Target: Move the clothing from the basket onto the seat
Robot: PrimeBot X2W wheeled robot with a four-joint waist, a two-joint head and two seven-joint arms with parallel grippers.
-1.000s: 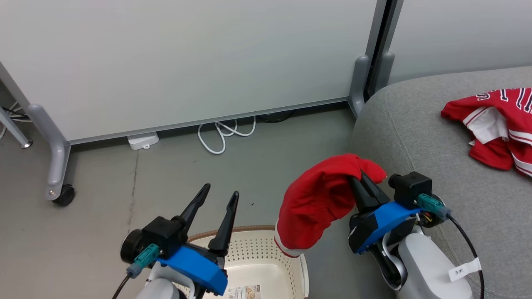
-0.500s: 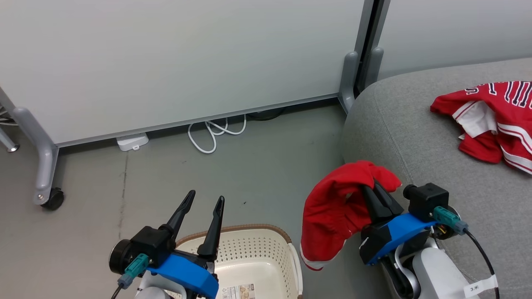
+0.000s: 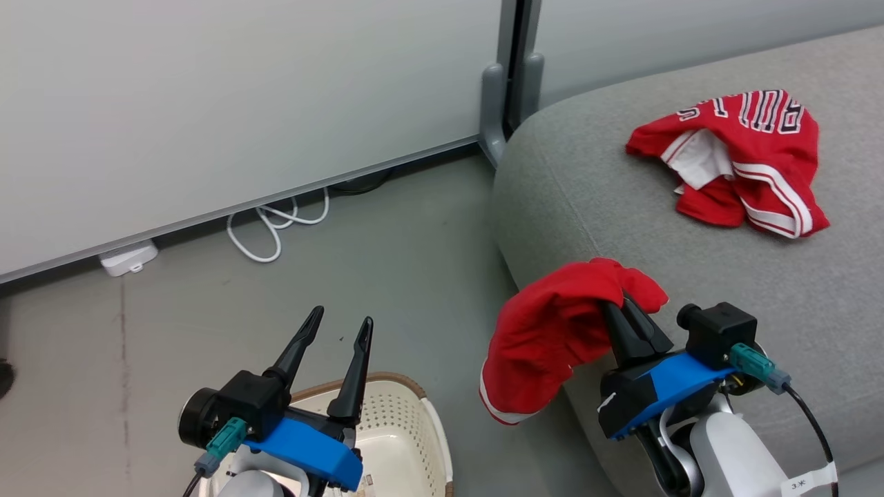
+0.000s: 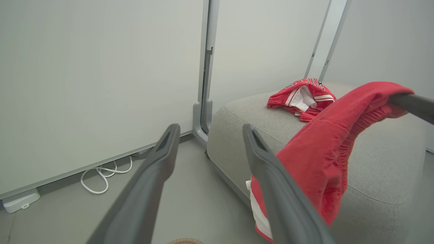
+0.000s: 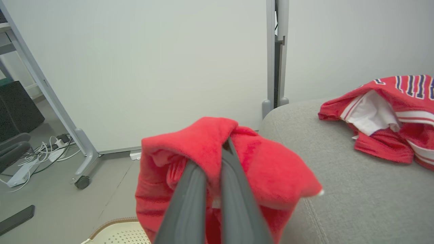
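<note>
Red garment [image 4: 322, 145] beside grey seat [image 4: 376, 173]

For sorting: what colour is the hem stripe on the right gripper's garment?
White, on the red garment; clearest in the left wrist view.

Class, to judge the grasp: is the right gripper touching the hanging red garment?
Touching. In the right wrist view the right gripper pinches the red garment between its shut fingers.

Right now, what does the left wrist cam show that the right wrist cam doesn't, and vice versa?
Left wrist: the open left end effector and a looped white cable on the floor. Right wrist: a black caster wheel under a grey frame leg. Both: the right end effector gripping the plain red soft garment, and the red white-striped jersey lying on the light grey fabric sofa cushion.
</note>
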